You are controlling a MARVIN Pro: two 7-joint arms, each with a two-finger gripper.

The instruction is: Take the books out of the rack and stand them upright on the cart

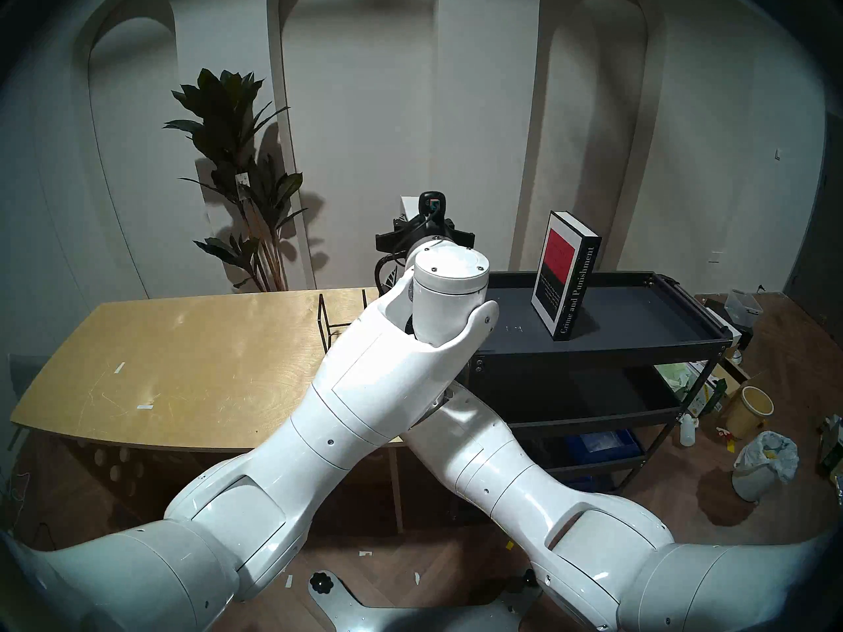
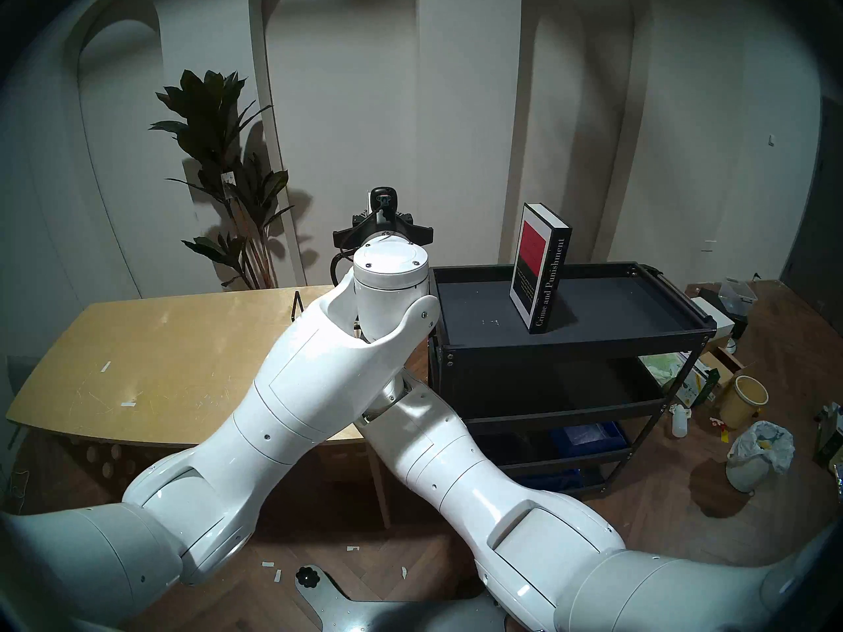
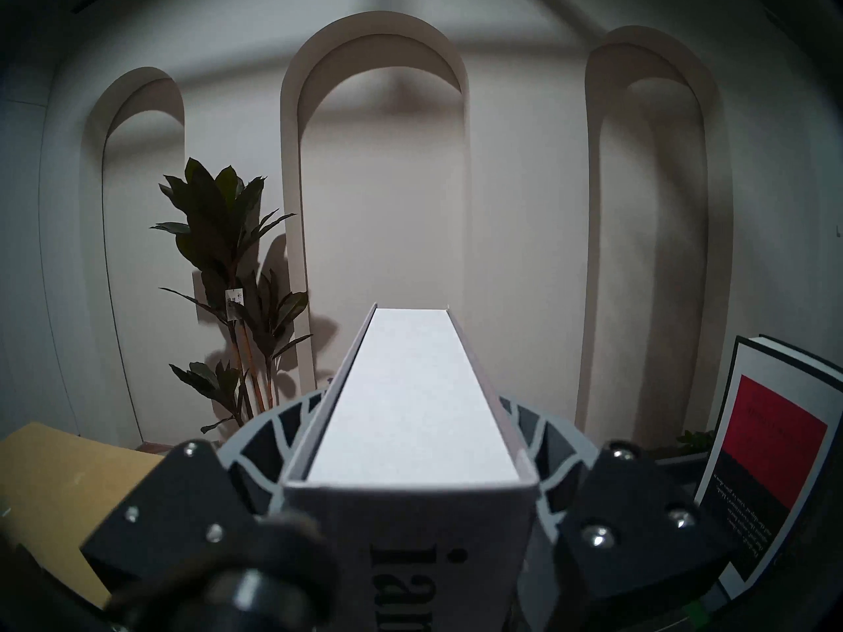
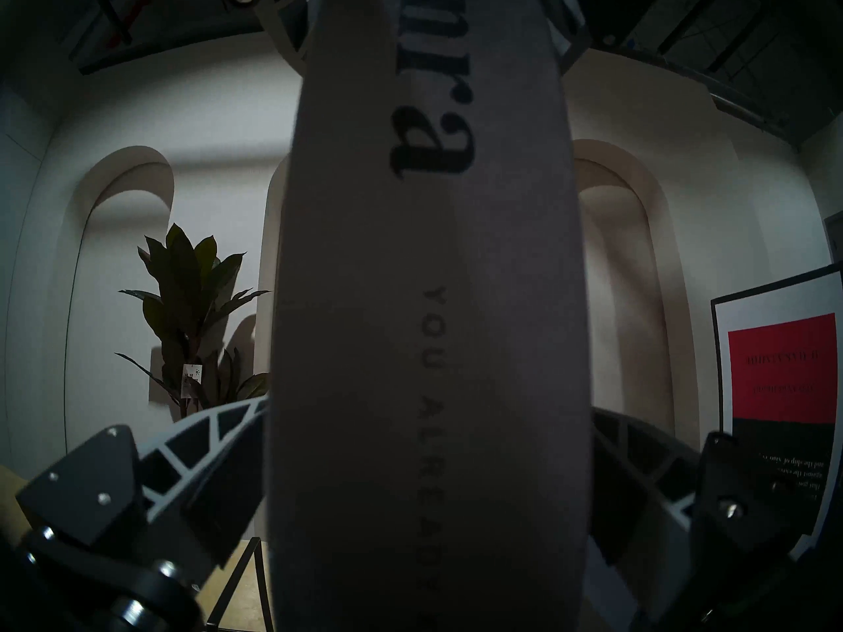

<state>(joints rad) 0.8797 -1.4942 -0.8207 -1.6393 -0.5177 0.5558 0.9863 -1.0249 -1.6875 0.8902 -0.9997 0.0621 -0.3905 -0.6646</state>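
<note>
In the head views we see the black "Crime and Punishment" book standing upright on the top shelf of the cart, toward its middle. Our two arms cross in front of the wooden table, where a few wires of the rack show past the left forearm. Only a pale corner of the grey-white book peeks out above the wrist.

In the left wrist view, our left end effector grips the grey-white book by its covers near the top, page edges running away from the camera. The black book lies to the right.

In the right wrist view, our right end effector appears clamped on the same book's lower part, though the contact is dark and close, so we hedge there. The spine runs straight up, so the book hangs upright between both arms. The cart lies to our right, the right arm on its side; the rack's wires sit below.
</note>
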